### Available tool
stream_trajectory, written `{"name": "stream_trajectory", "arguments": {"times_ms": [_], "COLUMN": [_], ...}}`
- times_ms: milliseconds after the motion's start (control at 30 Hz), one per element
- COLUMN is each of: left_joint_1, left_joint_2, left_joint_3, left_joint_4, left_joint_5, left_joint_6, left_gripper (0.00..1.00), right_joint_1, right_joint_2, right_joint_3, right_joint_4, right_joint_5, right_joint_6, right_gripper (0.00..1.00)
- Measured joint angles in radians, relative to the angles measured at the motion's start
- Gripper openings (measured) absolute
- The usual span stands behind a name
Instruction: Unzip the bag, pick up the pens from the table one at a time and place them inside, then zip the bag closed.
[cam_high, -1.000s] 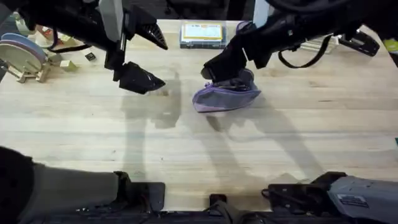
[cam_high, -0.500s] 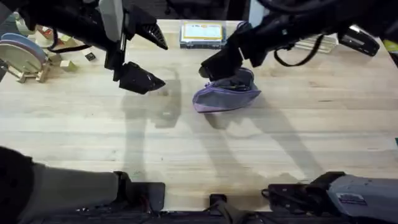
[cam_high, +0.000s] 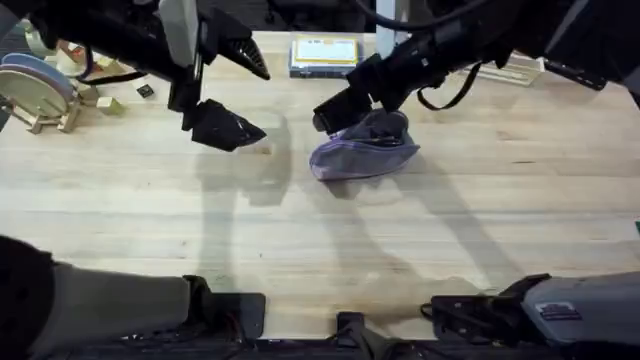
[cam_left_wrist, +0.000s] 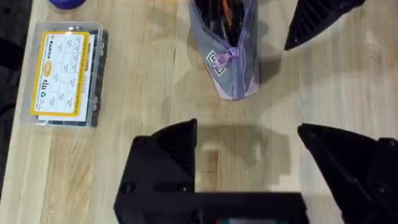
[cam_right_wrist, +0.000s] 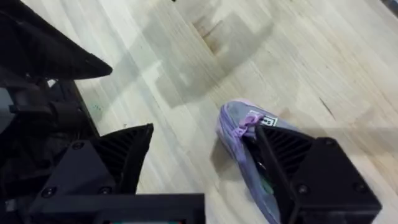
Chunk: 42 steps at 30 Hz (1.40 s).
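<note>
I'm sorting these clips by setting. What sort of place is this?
Probably a workshop or lab bench, not a home desk: a light wooden butcher-block tabletop, a clear flat parts box with a yellow label, and a lavender-and-grey zip pouch laid out for two black robot arms.

Overhead: lower half of worktop (cam_high: 320, 250) bare, open passage across frame. Centre: bag (cam_high: 362, 150), right tool (cam_high: 335, 112) low over its upper-left end. Left tool (cam_high: 225, 128) hangs left of centre; bare strip between it and bag. Box (cam_high: 326, 55) top centre; clutter (cam_high: 45, 85) upper left.
</note>
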Motion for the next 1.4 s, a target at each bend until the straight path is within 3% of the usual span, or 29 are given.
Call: {"name": "stream_trajectory", "arguments": {"times_ms": [633,1400], "left_joint_1": [0.0,0.0], "left_joint_2": [0.0,0.0], "left_joint_3": [0.0,0.0], "left_joint_4": [0.0,0.0], "left_joint_5": [0.0,0.0], "left_joint_6": [0.0,0.0], "left_gripper": [0.993,0.993], "right_joint_1": [0.0,0.0], "right_joint_2": [0.165,0.261], "right_joint_3": [0.001,0.001], "right_joint_4": [0.039,0.007], "right_joint_5": [0.0,0.0], "right_joint_6": [0.0,0.0], "right_gripper": [0.997,0.996]}}
